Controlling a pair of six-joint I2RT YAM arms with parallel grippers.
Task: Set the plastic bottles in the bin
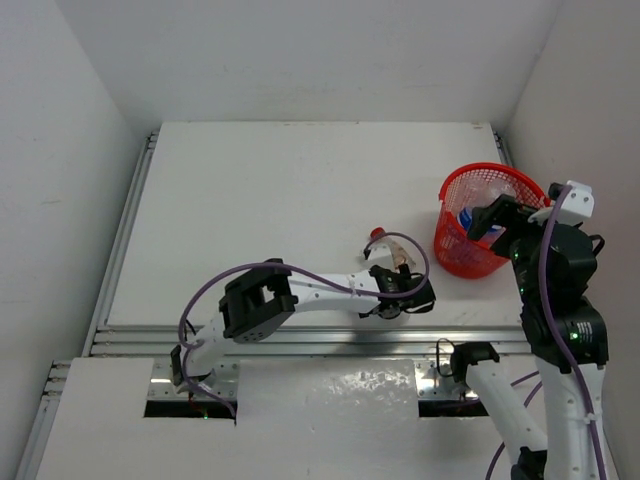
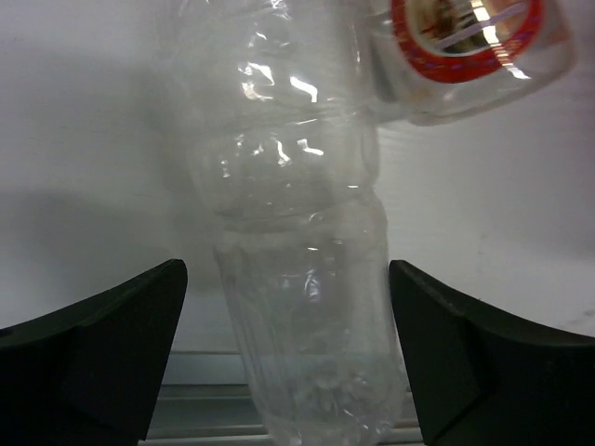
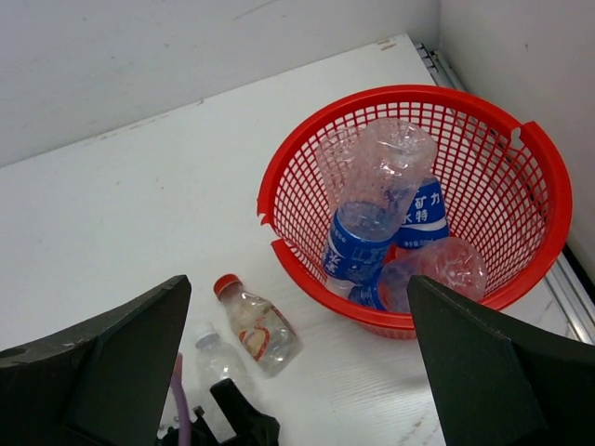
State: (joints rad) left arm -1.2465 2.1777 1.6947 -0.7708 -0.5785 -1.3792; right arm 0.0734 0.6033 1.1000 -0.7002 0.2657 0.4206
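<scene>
**Two bottles left on the table, left fingers spread around one**

The table (image 1: 280, 200) is a white board boxed in by plain white walls, with a metal rail (image 1: 300, 340) along its lower edge in the top view. A purple cable (image 1: 210, 285) loops off the left arm, which stretches across towards lower centre right of that view.

The bin (image 3: 409, 93) stands at the right edge of the table, close to the wall. It is red mesh with a solid rim, and the rim shows a split on its left side in the right wrist view. At least three crumpled clear bottles lie piled inside it, among them one with a blue label (image 3: 358, 237) and another with a blue label (image 3: 423, 209) carrying white characters.

Two bottles lie on the table to the lower left of the bin. The squat bottle (image 3: 258, 327) lies on its side, its red cap pointing to the upper left, its brownish label showing. Just beside it, lower left, lies the unlabelled bottle (image 3: 218, 358), clear and ribbed; I cannot tell whether the two touch.

The left fingers (image 2: 93, 344) are spread wide on either side of the unlabelled bottle, with a gap showing only at the left side, so they grip nothing. In the left wrist view the squat bottle sits at the upper right, crowding that bottle's far end.

The right fingers (image 3: 502, 362) hang above the table near the bin, spread wide, holding nothing.
</scene>
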